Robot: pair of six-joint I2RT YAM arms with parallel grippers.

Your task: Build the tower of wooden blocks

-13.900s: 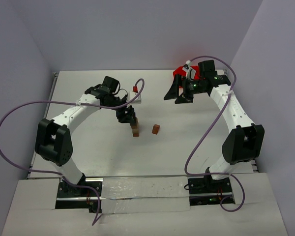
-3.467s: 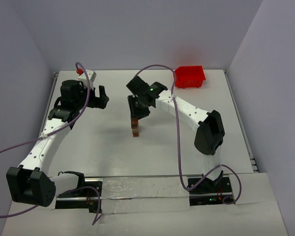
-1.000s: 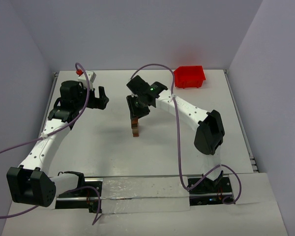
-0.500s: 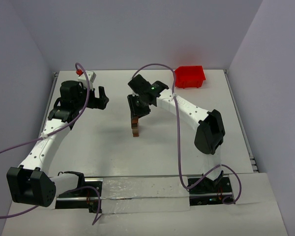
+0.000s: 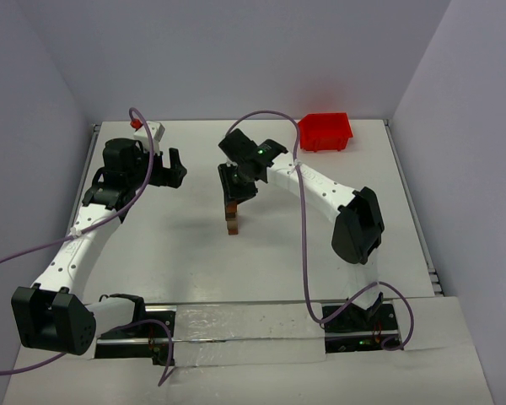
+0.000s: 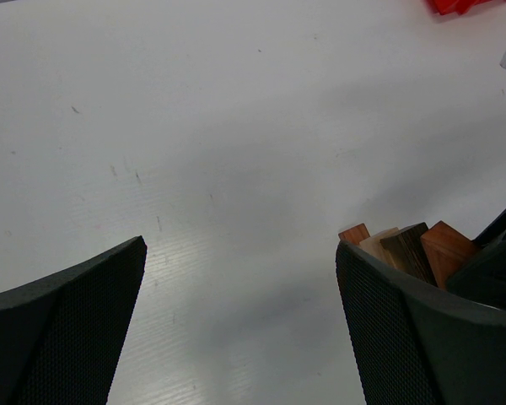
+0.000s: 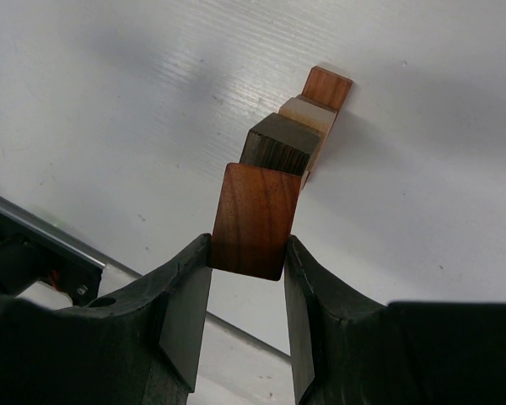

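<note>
The tower [image 5: 232, 223] is a short stack of wood blocks mid-table. In the right wrist view it shows a reddish block [image 7: 327, 87] at the bottom, a pale block [image 7: 309, 114] on that and a dark block [image 7: 278, 145] above. My right gripper [image 7: 247, 246] is shut on a reddish-brown block [image 7: 255, 218] held directly over the dark one; whether they touch I cannot tell. From above, the right gripper [image 5: 233, 201] sits right over the stack. My left gripper [image 5: 175, 169] hangs open at the back left, away from the tower [image 6: 405, 247], with nothing between its fingers [image 6: 93, 287].
A red bin [image 5: 325, 132] stands at the back right of the table; its corner [image 6: 460, 5] shows in the left wrist view. A small white box with a red knob [image 5: 148, 128] sits on my left arm's wrist. Purple cables arch over both arms.
Nothing has moved over the last second. Much earlier the left gripper was at the tower and a block lay loose beside it; the right gripper now holds a block there.
</note>
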